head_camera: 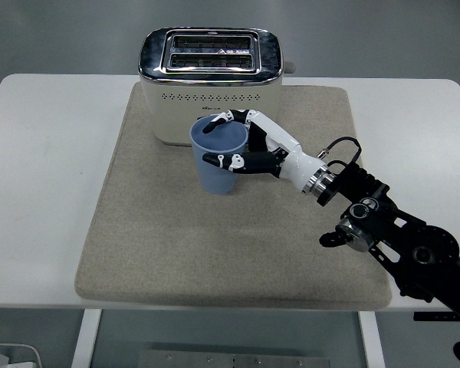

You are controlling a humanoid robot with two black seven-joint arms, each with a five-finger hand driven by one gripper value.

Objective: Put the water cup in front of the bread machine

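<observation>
— Where is the water cup?

— The blue water cup (218, 159) is held upright just above the beige mat (169, 230), just in front of the cream bread machine (210, 86), a little right of the machine's middle. Its open mouth faces up, and its rim overlaps the lower front of the machine from this high view, so I cannot tell whether the two touch.

— And the hand on it?

— The right hand (249, 146) is wrapped around the cup from the right side. One white-and-black finger hooks over the far rim, and another finger (228, 161) lies across the front of the cup's wall partway down. The fingers are curled and closed on the cup. The cup's base sits slightly above the mat.

— What about the arm?

— The black right arm (391, 238) comes in from the lower right corner, crosses the right part of the mat and ends at a white wrist behind the hand.

— The rest?

— The mat lies on the white table (38, 192). The bread machine sits at the mat's far edge, with two slots in its chrome top.
</observation>
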